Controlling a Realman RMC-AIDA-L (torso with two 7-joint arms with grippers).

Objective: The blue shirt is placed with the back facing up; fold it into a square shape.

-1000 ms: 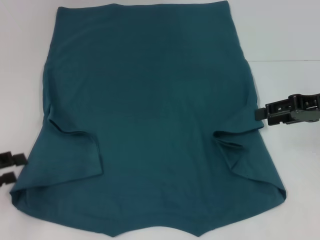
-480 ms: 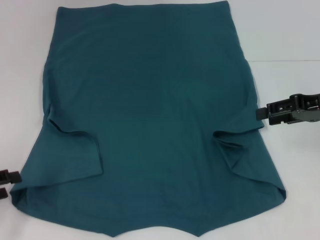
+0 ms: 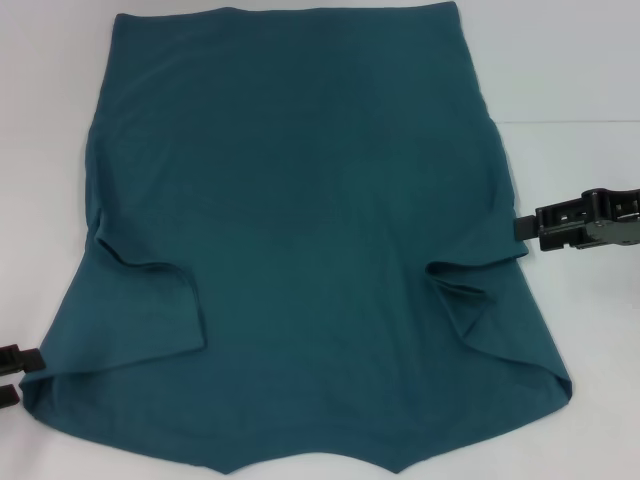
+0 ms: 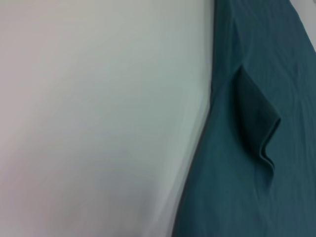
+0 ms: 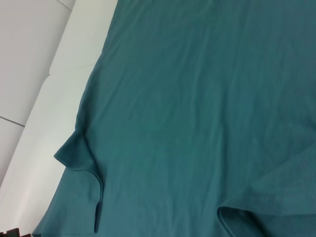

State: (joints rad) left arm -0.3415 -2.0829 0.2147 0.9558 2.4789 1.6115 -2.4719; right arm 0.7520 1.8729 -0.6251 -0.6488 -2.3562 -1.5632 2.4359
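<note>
1. Teal-blue knit cloth is filling most of the head view: the blue shirt (image 3: 300, 240) is lying spread flat on the white tabletop (image 3: 570, 70), its straight hem running along the top of the frame and its wider shoulder end reaching the bottom edge. Both short sleeves are lying folded inward over the body, one at the lower left and one at the lower right of the cloth. At the lower left corner of the frame the left claw (image 3: 18, 375) is peeking in, its two black fingers standing apart with a gap showing between them, just beside the shirt's lower left corner; whether it is touching the cloth cannot be told. At the right edge, about mid-height, the right claw (image 3: 520, 228) is pointing toward the shirt's side edge, its tip hovering well over the cloth's edge near the folded right sleeve. I cannot tell whether its fingers are parted or closed.

2. Left wrist view: the tabletop (image 4: 98, 113) is taking up the left and middle of the frame, and the blue shirt (image 4: 276, 197) is running down the right side, with a folded sleeve flap lying on it.

3. Right wrist view: the blue shirt (image 5: 197, 98) is covering nearly everything, the tabletop (image 5: 44, 84) showing only in the upper left. A sleeve fold is showing at lower left, another at lower right.
</note>
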